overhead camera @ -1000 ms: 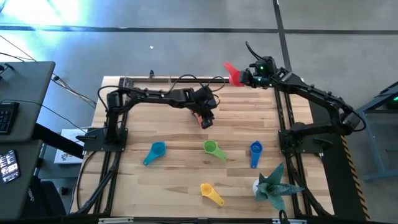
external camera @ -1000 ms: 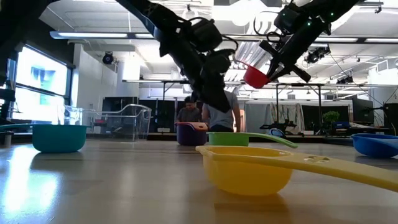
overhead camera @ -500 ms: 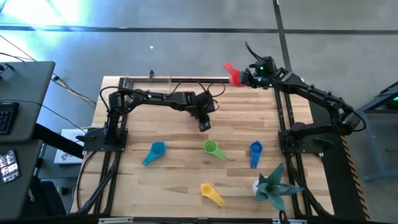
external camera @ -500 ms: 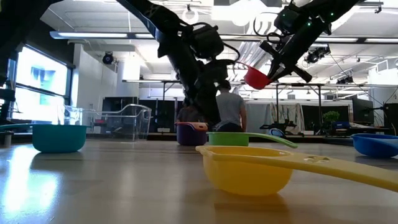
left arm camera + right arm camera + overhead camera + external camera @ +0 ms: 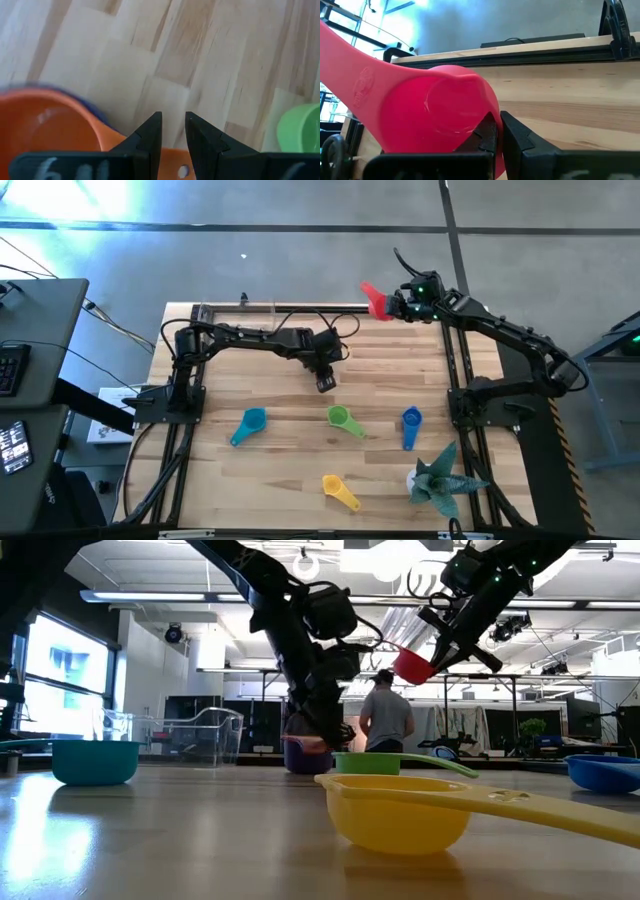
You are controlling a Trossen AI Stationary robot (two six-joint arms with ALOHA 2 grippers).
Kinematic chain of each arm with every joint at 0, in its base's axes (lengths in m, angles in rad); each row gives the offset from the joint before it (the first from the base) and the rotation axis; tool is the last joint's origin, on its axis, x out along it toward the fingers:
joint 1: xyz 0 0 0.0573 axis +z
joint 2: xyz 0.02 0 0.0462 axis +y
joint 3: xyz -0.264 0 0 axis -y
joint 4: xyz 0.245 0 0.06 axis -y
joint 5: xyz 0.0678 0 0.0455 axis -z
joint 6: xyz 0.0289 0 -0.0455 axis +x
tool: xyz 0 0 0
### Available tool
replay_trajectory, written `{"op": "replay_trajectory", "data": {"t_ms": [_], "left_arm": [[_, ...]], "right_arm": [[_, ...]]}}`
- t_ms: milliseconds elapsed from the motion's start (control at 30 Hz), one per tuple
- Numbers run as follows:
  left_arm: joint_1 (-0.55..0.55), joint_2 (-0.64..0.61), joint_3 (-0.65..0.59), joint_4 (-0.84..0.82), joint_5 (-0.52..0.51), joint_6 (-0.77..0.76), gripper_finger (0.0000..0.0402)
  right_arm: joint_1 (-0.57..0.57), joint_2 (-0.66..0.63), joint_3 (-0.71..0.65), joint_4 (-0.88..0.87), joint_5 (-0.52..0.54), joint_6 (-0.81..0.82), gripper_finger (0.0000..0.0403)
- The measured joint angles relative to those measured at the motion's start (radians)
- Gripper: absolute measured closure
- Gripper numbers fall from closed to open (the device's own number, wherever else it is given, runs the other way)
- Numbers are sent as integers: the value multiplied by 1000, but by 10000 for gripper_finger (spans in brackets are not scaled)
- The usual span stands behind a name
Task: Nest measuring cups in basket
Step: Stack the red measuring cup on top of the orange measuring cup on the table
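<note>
My left gripper (image 5: 326, 380) stands mid-table, slanting down, shut on the orange measuring cup (image 5: 55, 125). That cup's bowl lies in the purple cup (image 5: 300, 760), which stands on the table. My right gripper (image 5: 392, 304) hangs high over the far edge, a little right of the middle, shut on the red cup (image 5: 373, 298). The light blue (image 5: 250, 423), green (image 5: 342, 418), dark blue (image 5: 411, 423) and yellow (image 5: 338, 489) cups lie loose on the near half of the table. The clear basket (image 5: 205, 732) stands at the far left edge. My left gripper pinches the orange cup's handle (image 5: 172, 167) between its two fingers, coming steeply from above and lying across the handle. The bowl sits inside the purple cup, whose rim (image 5: 95, 107) shows behind it. My right gripper holds the red cup by its bowl's edge (image 5: 485, 122), on the side away from the handle (image 5: 355, 65). The fingers hide the exact place of contact. The cup is lifted clear, well above the table.
A teal spiky plant figure (image 5: 438, 478) stands at the near right corner. Bare wood lies between the left gripper and the row of loose cups. A person (image 5: 385, 715) stands in the room behind the table.
My left gripper has sunk a little and tipped more steeply downward over the purple cup, keeping its hold on the orange cup. The person in the room behind has walked to the right.
</note>
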Motion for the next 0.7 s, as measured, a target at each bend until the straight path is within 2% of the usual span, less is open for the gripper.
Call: {"op": "replay_trajectory", "data": {"t_ms": [400,700], "left_arm": [[-2,0,0,-149,-2,0,326],[-2,-34,-1,-248,-59,28,326]], "right_arm": [[0,0,0,-5,0,-8,402],[0,0,0,-5,0,-9,402]]}}
